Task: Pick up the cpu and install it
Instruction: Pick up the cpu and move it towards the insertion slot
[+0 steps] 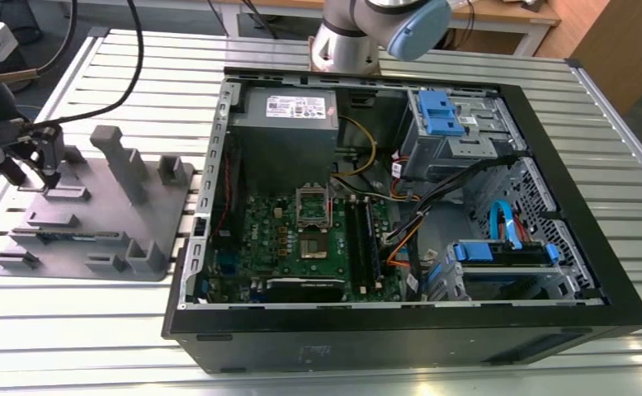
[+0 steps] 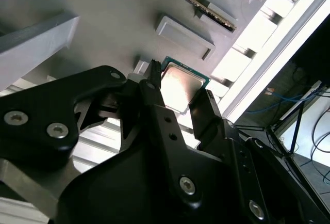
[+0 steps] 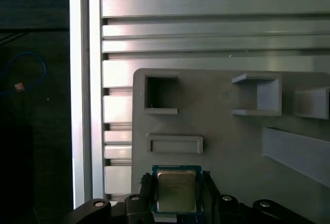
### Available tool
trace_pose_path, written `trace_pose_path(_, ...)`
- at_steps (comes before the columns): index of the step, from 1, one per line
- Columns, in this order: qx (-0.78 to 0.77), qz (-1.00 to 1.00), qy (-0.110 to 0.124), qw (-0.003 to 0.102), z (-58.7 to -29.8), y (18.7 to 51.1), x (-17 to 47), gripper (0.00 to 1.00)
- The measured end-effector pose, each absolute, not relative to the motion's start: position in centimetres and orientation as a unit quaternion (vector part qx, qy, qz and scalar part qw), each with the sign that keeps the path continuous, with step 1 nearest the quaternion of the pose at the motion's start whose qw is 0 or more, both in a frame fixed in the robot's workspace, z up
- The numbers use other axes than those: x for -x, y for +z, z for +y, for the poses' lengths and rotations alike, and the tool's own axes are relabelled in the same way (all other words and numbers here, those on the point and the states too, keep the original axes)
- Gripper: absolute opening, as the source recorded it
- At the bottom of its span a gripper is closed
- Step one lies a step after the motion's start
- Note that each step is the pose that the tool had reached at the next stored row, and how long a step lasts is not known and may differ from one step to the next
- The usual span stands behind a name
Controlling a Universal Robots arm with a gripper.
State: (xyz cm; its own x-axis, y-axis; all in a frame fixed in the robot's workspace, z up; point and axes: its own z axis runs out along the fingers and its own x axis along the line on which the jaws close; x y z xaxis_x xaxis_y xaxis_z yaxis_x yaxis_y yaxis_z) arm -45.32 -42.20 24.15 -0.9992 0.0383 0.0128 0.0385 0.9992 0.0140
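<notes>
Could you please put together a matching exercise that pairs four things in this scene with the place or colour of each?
Things:
1. cpu
2. holder
3. socket
4. drive brackets

Place or colour:
A. on the green circuit board, inside the computer case
B. blue
C. on the slatted table, to the exterior view's left of the case
D. held between the gripper's fingers

Pairs: 1-D, 2-C, 3-A, 4-B.
</notes>
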Motion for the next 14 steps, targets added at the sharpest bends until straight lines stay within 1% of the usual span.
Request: trace_pose_path(14,0.019,-1.0,-0.007,0.006,-42.2,24.99,45.32,0.47)
